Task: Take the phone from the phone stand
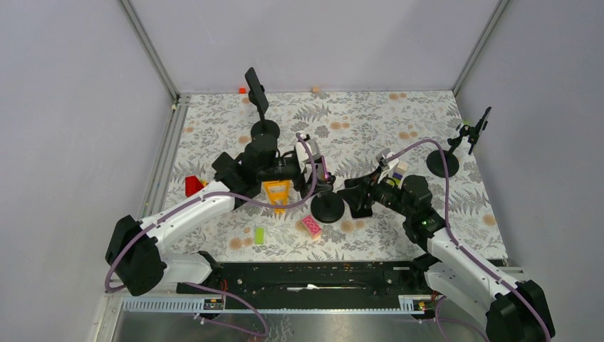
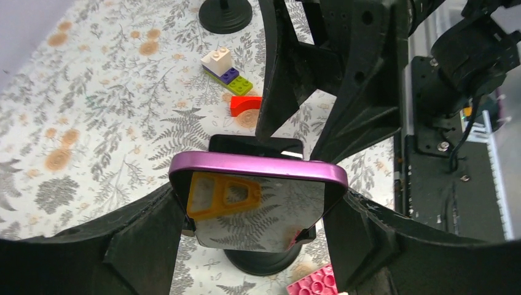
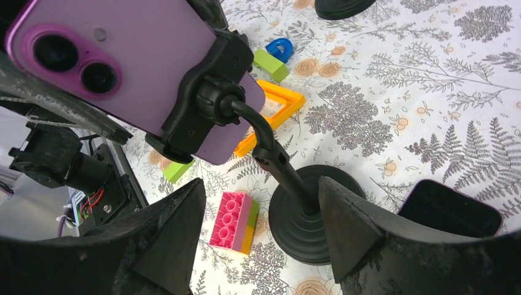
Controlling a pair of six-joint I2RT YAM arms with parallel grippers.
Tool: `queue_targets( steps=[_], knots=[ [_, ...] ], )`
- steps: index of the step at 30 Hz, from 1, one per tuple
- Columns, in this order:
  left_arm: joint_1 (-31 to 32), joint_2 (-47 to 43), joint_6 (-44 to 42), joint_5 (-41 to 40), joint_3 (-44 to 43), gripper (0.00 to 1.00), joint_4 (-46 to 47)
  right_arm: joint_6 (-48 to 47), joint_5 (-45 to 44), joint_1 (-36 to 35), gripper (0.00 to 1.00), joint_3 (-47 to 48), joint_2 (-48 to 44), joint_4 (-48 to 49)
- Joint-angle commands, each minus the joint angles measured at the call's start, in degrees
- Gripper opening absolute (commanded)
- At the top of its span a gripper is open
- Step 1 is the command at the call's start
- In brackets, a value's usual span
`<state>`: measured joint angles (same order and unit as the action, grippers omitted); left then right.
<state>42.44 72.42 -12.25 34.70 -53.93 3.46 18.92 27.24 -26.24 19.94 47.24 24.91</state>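
Centre of table | purple phone [image 3: 123,61] clamped high in phone stand [image 3: 307,215] | left gripper [image 2: 258,203] clenched on the phone's two edges, seemingly to pull it free | right gripper [image 3: 261,190] released, astride the stem, likely to steady the base | count: stands 3, including back stand [image 1: 265,128] and right-hand stand [image 1: 441,162]; flat dark phone [image 3: 451,209] 1; grippers 2

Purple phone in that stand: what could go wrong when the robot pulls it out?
The clamp grips the purple phone, so pulling could drag the whole phone stand over. If the phone slips from the left hand, it may fall onto the pink brick below.
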Motion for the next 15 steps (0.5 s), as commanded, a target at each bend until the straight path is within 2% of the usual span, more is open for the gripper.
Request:
queue_targets(
  steps=[1, 6, 9, 12, 15],
  knots=[
    [-0.8, 1.6, 9.3, 3.1, -2.4, 0.0, 0.9, -3.4, 2.5, -0.5, 0.74, 0.7, -0.7, 3.7],
    [-1.0, 2.4, 8.9, 8.5, -2.3, 0.0, 1.5, -4.2, 3.9, -0.5, 0.74, 1.8, 0.4, 4.0],
    [-1.1, 2.1, 9.5, 8.4, -1.0, 0.03, 4.0, -4.9, 3.9, -0.5, 0.74, 2.4, 0.6, 3.3],
    [-1.6, 2.2, 11.3, 8.3, -0.6, 0.0, 4.8, -6.3, 5.4, -0.5, 0.74, 2.9, 0.3, 3.1],
    [-2.2, 2.3, 9.9, 13.8, -0.4, 0.0, 4.7, -9.7, 8.2, -0.6, 0.76, 4.0, 0.5, 2.8]
  ],
)
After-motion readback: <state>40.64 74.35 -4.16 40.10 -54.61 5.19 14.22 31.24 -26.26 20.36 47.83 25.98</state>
